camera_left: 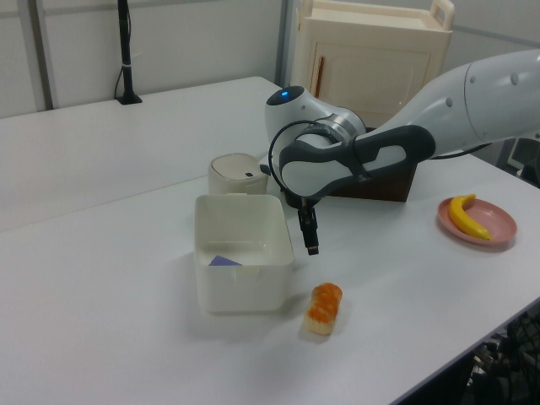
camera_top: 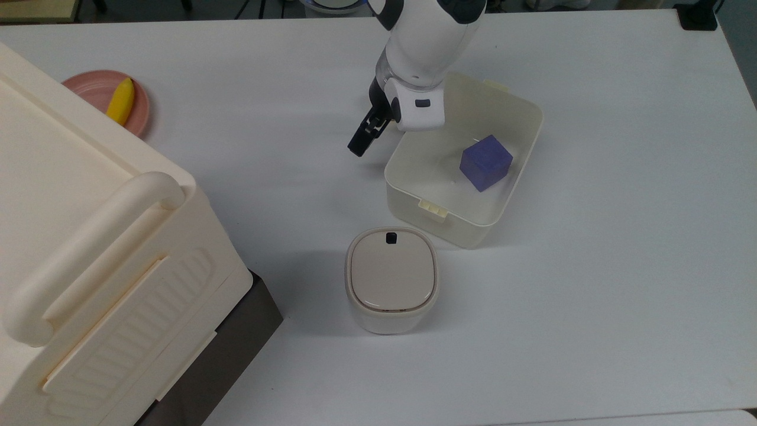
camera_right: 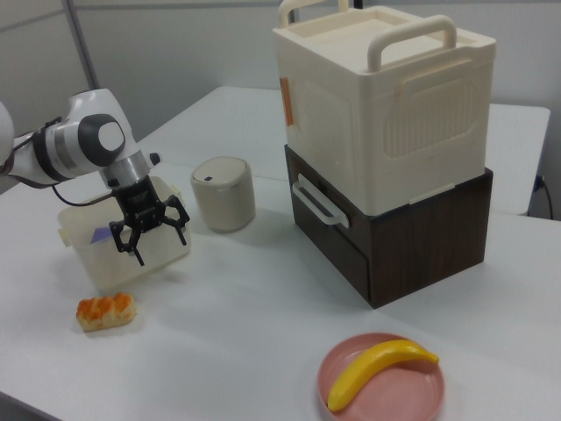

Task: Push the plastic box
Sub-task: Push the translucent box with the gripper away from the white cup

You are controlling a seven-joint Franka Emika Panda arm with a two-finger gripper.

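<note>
— Where's the plastic box (camera_top: 473,201)?
— Mid-table (camera_top: 591,296), long axis running from the top view's lower left to upper right, a purple cube (camera_top: 485,162) inside.
— The end effector (camera_right: 149,237)?
— Fingers spread wide, empty, just beside the box's long wall.

The top view looks straight down on the table (camera_top: 591,296). The left and right views look across it from opposite sides; all share the box (camera_top: 473,219) (camera_left: 245,287) (camera_right: 158,254).
</note>
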